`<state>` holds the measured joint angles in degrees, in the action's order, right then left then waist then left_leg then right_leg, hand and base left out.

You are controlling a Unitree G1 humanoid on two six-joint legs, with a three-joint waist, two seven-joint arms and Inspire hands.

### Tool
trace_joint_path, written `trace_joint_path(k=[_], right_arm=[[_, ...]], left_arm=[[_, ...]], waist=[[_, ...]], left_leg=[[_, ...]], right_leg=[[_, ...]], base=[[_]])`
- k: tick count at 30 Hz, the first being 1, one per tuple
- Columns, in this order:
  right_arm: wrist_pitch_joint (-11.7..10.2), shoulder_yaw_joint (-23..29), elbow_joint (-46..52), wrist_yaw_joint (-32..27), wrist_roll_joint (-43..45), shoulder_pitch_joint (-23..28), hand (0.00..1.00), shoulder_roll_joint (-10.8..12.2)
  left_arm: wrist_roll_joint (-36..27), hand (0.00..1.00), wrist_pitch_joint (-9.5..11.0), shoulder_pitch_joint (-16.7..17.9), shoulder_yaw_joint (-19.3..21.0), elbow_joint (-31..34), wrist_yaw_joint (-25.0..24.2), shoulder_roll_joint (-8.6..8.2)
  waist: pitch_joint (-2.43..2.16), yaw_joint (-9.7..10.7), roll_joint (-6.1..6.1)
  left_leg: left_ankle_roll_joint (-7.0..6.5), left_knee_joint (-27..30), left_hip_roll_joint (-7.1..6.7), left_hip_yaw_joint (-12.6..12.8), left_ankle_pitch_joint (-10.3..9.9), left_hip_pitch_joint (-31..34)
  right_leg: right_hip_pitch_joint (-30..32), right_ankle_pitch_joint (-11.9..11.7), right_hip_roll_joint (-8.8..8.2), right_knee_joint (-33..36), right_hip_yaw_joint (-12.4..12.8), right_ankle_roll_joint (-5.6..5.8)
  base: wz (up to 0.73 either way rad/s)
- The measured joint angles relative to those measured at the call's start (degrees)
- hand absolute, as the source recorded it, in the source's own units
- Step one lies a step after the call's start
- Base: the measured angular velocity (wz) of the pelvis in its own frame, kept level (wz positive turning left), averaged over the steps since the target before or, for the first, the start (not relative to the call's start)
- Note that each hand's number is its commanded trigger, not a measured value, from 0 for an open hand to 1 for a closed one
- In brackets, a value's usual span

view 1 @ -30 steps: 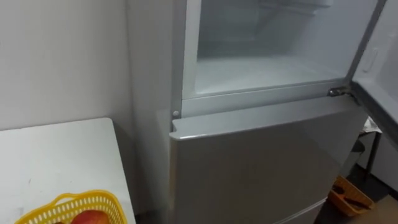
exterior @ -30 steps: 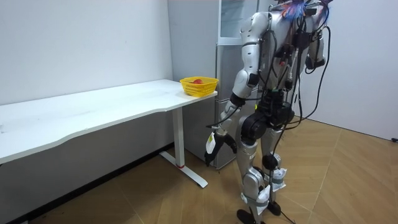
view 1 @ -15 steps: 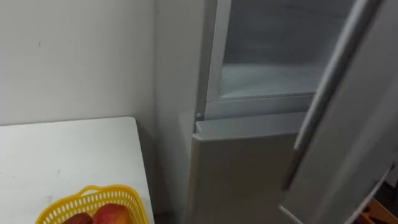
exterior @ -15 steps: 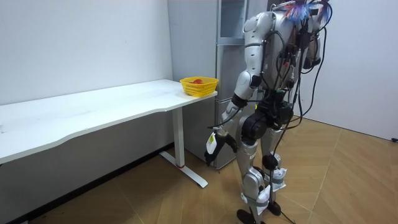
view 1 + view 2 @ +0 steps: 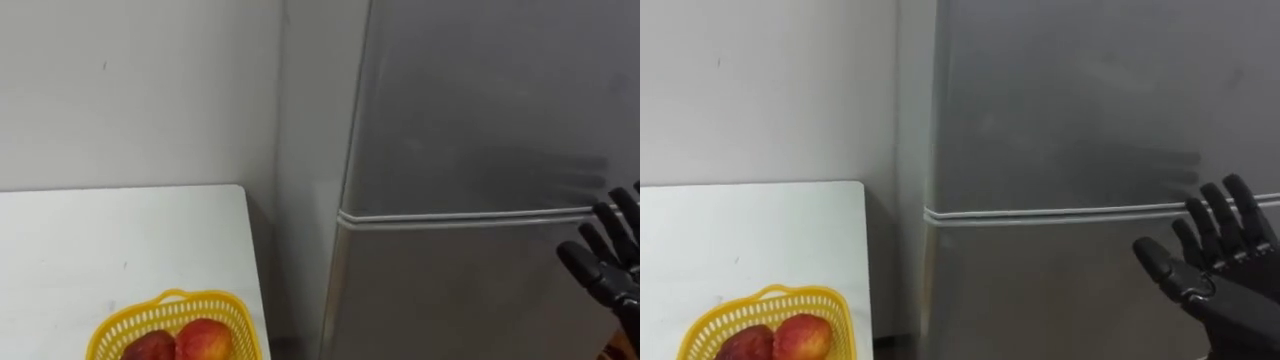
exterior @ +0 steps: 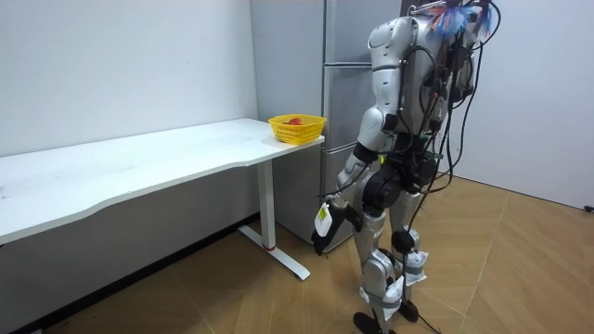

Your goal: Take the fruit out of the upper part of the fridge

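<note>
**Upper fridge door (image 5: 490, 100) now closed, fruit (image 5: 205, 338) in the basket (image 5: 172, 296)**

Left eye view: the door, open a second ago, is closed. The right hand (image 5: 610, 265) holds straight, spread fingers before it. The fruit lies in the yellow basket on the tabletop (image 5: 100, 240), so the retrieval looks finished.

Room view: the left hand (image 6: 325, 221) hangs low; I cannot tell how its fingers are set.

Right eye view: the same.

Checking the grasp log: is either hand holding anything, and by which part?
The right hand, open before the shut fridge door, holds nothing. The left hand hangs low at its side; what it holds, if anything, cannot be told.
</note>
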<state>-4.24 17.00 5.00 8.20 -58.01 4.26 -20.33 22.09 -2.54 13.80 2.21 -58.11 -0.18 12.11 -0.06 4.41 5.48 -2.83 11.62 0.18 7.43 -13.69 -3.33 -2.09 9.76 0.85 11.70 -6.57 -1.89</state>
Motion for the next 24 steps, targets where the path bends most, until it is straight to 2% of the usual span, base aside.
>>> trace_joint_path(k=[7,12,17,24], right_arm=[[0.00,-0.11,-0.15,-0.13,-1.83,0.00,0.00,0.04],[-0.04,-0.06,-0.92,-0.13,-2.27,0.00,0.00,0.19],[-0.05,-0.12,-0.94,-0.16,-2.66,0.01,0.00,0.19],[-0.24,-0.03,-2.37,-2.10,-1.33,0.12,0.00,0.19]], left_arm=[[-0.01,0.00,-0.33,3.35,-0.07,0.01,-0.57,0.00],[0.11,0.00,-1.20,4.16,-0.17,0.00,-0.96,0.00],[-0.01,0.00,-1.20,3.73,-0.19,0.01,-1.60,0.00],[0.16,0.00,-1.14,1.66,-0.14,0.03,-0.27,0.14]], waist=[[0.03,-0.36,-0.12],[0.09,-0.38,-0.21],[-0.01,-0.32,-0.14],[-0.45,0.09,0.21]], left_leg=[[0.18,1.27,-0.01,-1.06,0.11,0.76],[0.18,1.64,-0.02,-1.47,0.11,0.72],[0.18,1.67,-0.02,-1.56,0.11,0.73],[0.18,1.91,-0.07,-1.76,0.11,0.70]], right_leg=[[-0.25,-0.07,-0.40,-0.19,-1.25,-0.14],[-0.81,-0.11,-0.45,-1.02,-1.45,-0.19],[-0.79,-0.14,-0.43,-1.04,-1.44,-0.21],[-0.79,-0.16,-0.42,-0.94,-1.58,-0.19]], base=[[0.08],[0.06],[0.00],[0.00]])
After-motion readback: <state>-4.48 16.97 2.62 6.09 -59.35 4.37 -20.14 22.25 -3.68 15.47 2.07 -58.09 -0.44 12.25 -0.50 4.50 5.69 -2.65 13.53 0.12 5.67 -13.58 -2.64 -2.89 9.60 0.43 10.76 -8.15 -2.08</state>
